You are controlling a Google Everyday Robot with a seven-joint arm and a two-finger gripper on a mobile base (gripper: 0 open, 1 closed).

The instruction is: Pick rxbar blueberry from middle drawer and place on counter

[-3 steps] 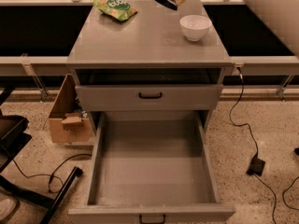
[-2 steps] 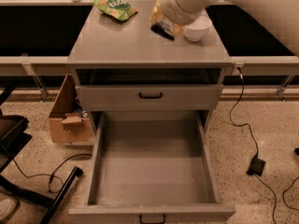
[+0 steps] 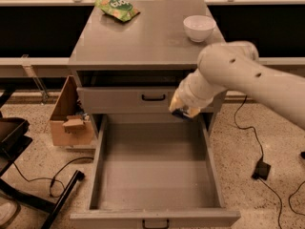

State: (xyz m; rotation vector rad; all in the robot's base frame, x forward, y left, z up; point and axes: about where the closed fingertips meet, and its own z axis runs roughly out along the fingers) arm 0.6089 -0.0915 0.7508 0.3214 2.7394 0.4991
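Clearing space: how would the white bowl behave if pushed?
The bowl looks rigid and smooth, so it would likely slide, not tip. It sits near the counter edge and might fall. The gripper hangs over the open drawer, near its back.

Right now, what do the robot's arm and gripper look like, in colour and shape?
The arm is thick and cream-white, built of rounded tube-like segments with a few small dark holes in the shell. No cables show on it. The gripper, above the back right of the open middle drawer, looks yellowish.
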